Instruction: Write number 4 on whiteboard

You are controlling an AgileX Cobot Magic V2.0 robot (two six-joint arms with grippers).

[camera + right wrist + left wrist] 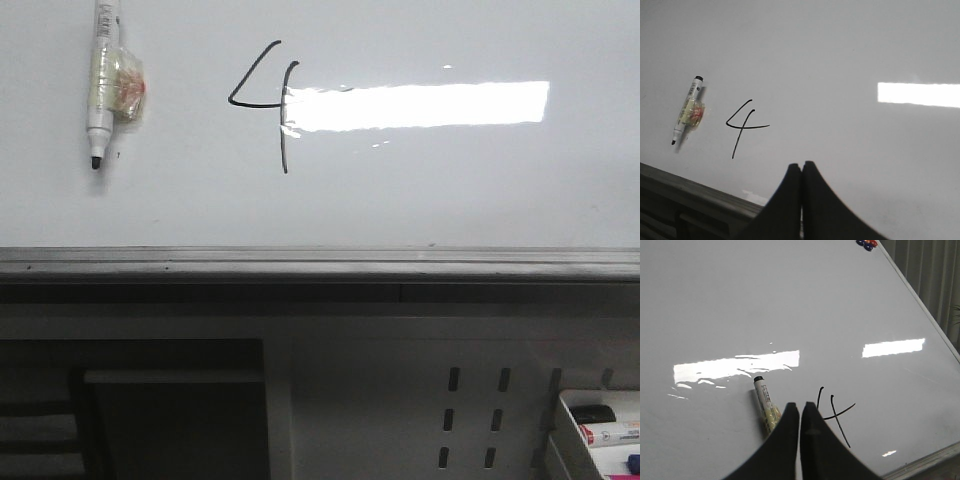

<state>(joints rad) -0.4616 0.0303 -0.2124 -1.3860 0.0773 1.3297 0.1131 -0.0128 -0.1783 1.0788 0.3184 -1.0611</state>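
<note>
Front view: number 4 (268,100) seen complete on whiteboard (400,200), marker (103,80) left of it, uncapped.
Left wrist view: left end effector (800,412) closed, empty, near number 4.
Right wrist view: right end effector (801,172) closed, empty.
Judged: writing finished; arms best retracted clear so wet ink is not smeared.

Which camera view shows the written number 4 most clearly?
The right wrist view: the number 4 appears whole, free of glare. In the front view, the light glare covers its crossbar. In the left wrist view, it appears tilted, partly hidden behind the left gripper.
</note>
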